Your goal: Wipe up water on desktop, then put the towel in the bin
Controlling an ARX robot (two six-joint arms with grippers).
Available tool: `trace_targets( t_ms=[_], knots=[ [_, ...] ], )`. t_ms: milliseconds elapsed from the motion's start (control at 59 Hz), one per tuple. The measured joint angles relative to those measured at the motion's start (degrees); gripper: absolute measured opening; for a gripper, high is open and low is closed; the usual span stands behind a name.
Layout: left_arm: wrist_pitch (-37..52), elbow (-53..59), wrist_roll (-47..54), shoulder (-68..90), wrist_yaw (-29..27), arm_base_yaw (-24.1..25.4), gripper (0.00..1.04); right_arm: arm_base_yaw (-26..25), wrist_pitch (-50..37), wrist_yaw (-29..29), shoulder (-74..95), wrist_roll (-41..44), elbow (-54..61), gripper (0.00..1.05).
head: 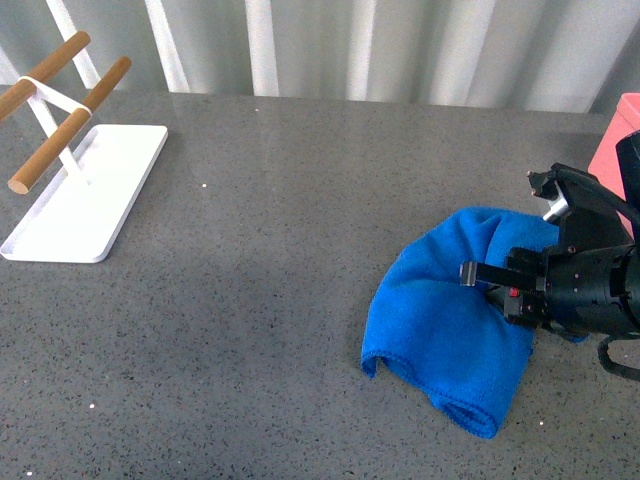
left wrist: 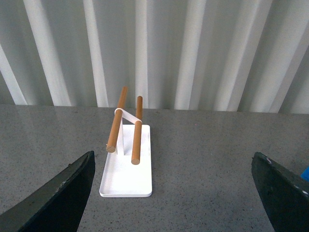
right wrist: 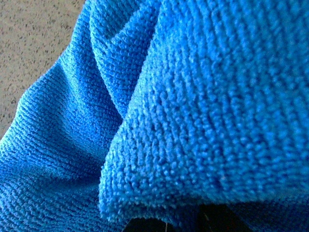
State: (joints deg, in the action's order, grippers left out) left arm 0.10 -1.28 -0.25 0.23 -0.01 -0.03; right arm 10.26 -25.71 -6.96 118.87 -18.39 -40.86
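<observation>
The towel (head: 445,330) lies crumpled on the desktop (head: 270,300), toward its right edge and rather nearer the front than the back. The right gripper (head: 492,285) is buried in the towel's right side. Cloth hides the fingertips in both the front and right wrist views, but the jaws are clamped on it. No puddle or wet sheen shows on the stone, so the wiping looks largely done or in its last strokes, though a thin film would be hard to spot. The bin (head: 622,140) stands by the right edge, behind the arm, with no cloth in the part that shows, so the drop-off is yet to do. The left gripper (left wrist: 172,155) hangs idle with its fingers (left wrist: 67,193) spread wide and holding nothing, facing the white tray (left wrist: 126,186) with wooden rods (left wrist: 137,130) near the back left corner. The towel is thick, looped plush that folds in soft rolls, and the desktop is hard, flat and speckled grey. The bin is matte and straight-walled.
</observation>
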Motion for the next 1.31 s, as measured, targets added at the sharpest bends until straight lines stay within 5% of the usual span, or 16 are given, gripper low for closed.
trace_targets(
  t_ms=[458,814,1035,1306],
  knots=[
    [0.0,0.0,0.0,0.0,0.0,0.0,0.98,-1.2,3.2,3.2,9.4,9.7,-18.0,0.03],
    [0.0,0.0,0.0,0.0,0.0,0.0,0.98,8.0,8.3,-8.2,16.5,13.5,-32.9,0.03],
    [0.0,0.0,0.0,0.0,0.0,0.0,0.98,12.3,5.4,-16.0,10.2,15.3,-20.8,0.03],
    [0.0,0.0,0.0,0.0,0.0,0.0,0.98,6.2,10.7,-18.1,-9.9,24.7,2.5,0.03]
  ],
)
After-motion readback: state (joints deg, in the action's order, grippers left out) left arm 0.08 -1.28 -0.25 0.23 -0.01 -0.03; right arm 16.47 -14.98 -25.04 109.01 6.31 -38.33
